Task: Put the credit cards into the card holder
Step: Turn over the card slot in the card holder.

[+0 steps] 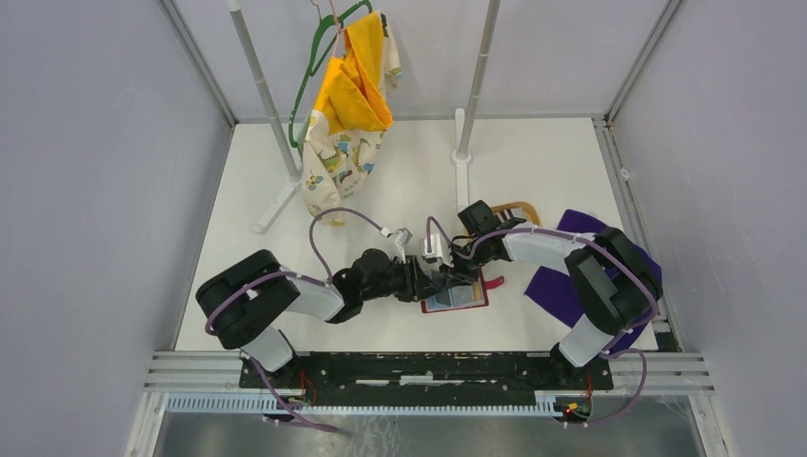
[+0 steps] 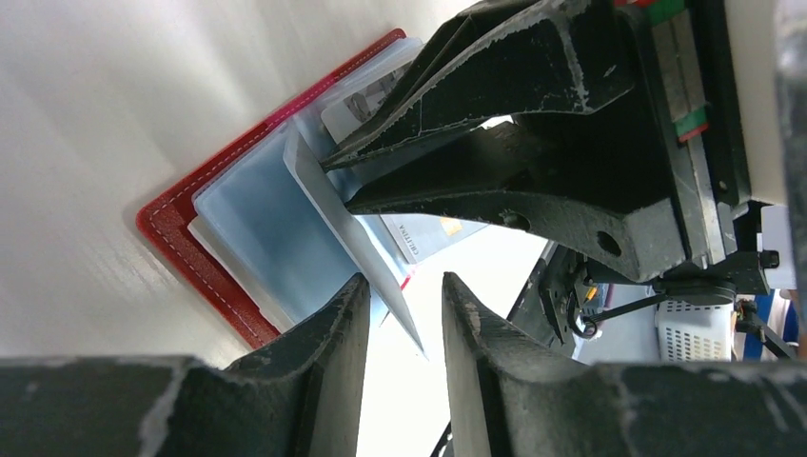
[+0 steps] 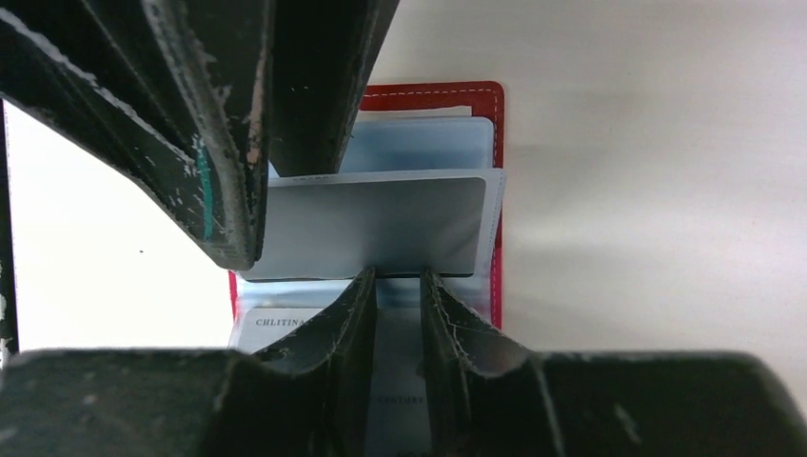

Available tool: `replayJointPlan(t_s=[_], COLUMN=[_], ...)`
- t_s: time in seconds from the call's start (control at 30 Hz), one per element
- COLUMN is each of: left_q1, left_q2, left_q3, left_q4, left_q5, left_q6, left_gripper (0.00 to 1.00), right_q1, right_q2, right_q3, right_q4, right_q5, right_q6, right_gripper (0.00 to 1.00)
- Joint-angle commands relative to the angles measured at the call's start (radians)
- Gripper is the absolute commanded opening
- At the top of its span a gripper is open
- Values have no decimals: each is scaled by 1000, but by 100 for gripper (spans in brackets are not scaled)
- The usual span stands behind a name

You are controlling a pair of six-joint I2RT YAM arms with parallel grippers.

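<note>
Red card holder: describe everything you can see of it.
The dark-red, leather-like card holder lies open and flat on the white table, pale stitching along its border. Clear bluish plastic sleeves fill its inside, some holding printed cards. A pale grey card stands on edge over the sleeves, with the left gripper and right gripper around it.

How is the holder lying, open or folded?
Open: the holder lies spread flat, clear sleeves facing up, a card angled up from them.
</note>
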Motion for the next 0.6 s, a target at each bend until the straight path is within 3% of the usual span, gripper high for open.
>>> replayJointPlan(t_s=[0.0, 0.37, 0.57], left_q1=[-8, -18, -54], left_q2=[0, 35, 87], left_q3=[38, 90, 152], left_q4=[20, 20, 19], left_q5=[16, 35, 38], left_q6=[5, 20, 45], left_gripper=[40, 43, 50], right_q1=[-8, -115, -226], right_q2=[-36, -194, -297], right_q3=[14, 24, 4], right_q4=[-29, -53, -42], right_q5=[0, -71, -136], right_q6=[-2, -5, -15], right_gripper=[31, 38, 38])
